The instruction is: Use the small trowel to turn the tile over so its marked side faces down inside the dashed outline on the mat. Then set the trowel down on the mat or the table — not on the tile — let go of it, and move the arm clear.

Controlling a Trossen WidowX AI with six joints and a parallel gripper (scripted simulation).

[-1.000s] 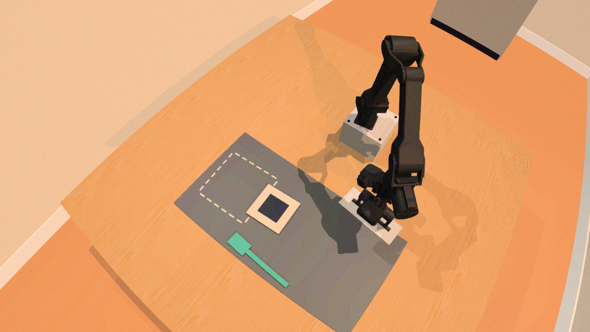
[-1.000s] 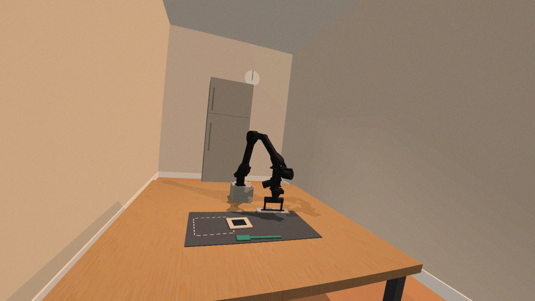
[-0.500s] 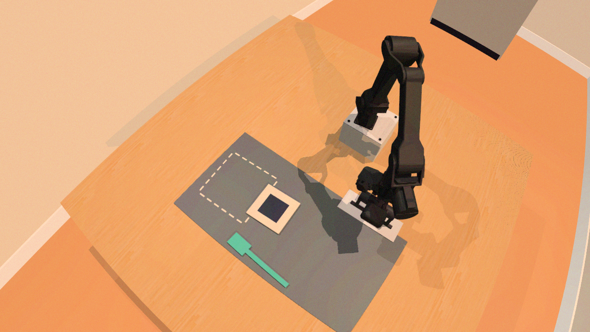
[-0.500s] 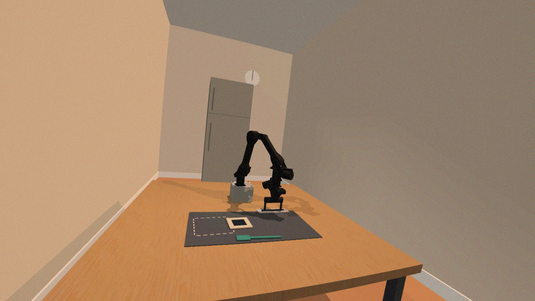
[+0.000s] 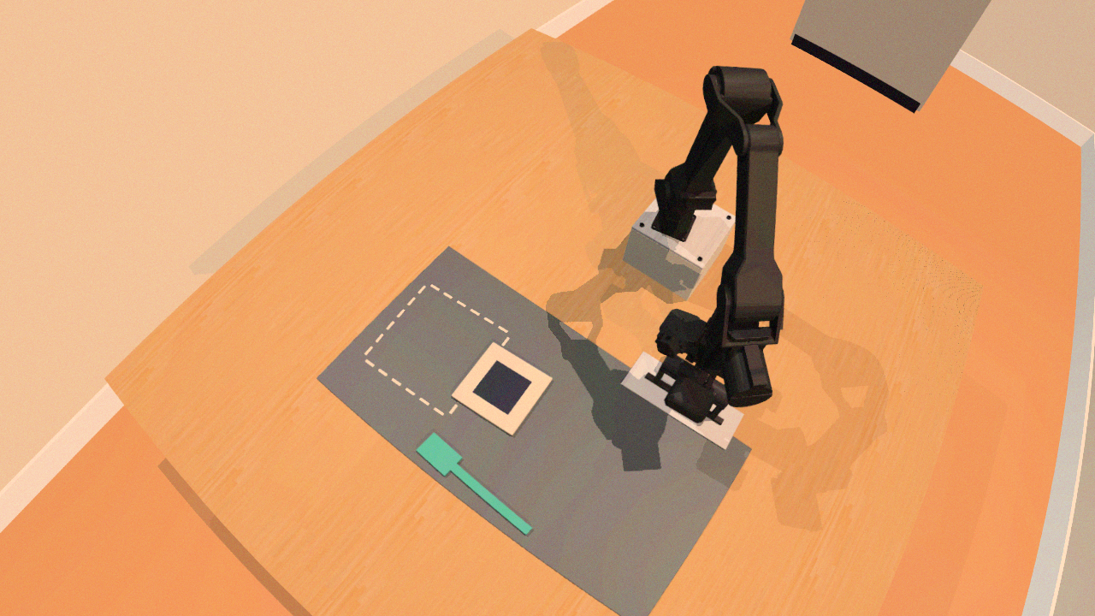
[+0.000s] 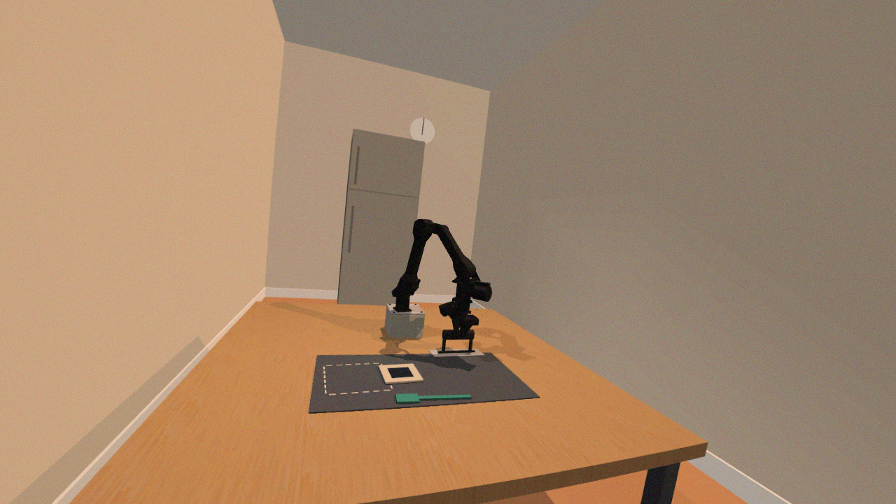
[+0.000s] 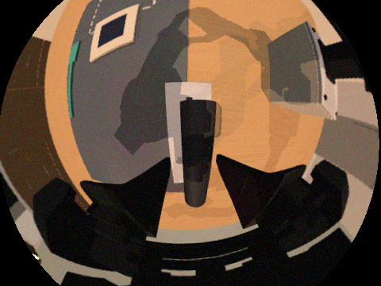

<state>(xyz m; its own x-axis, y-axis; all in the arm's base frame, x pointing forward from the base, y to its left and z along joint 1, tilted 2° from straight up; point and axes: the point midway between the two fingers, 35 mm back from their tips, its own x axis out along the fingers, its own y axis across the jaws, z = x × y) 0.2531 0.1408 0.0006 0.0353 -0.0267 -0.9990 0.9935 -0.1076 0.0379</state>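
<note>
The cream tile [image 5: 502, 387] [image 6: 400, 372] [image 7: 113, 32] lies flat, dark square up, covering part of the right side of the dashed outline [image 5: 370, 362] and mostly outside it. A green tool with flat blade and long handle [image 5: 438, 453] [image 6: 407, 397] [image 7: 74, 52] lies flat near the mat's front edge. A pale plate [image 5: 727, 431] [image 6: 435, 353] [image 7: 172, 95] with a raised black handle [image 7: 198, 127] lies at the mat's back edge. My gripper [image 5: 695, 398] [image 6: 461, 327] [image 7: 193, 159] is open above that handle, fingertips on either side; finger contact and exact height are unclear.
The grey mat [image 5: 582, 528] [image 6: 501, 391] [image 7: 99, 139] lies on the wooden table [image 5: 252, 413] [image 6: 206, 438]. The arm's pale base box [image 5: 658, 268] [image 6: 404, 324] [image 7: 294, 71] stands behind the mat. The arm's shadow crosses the mat between tile and plate.
</note>
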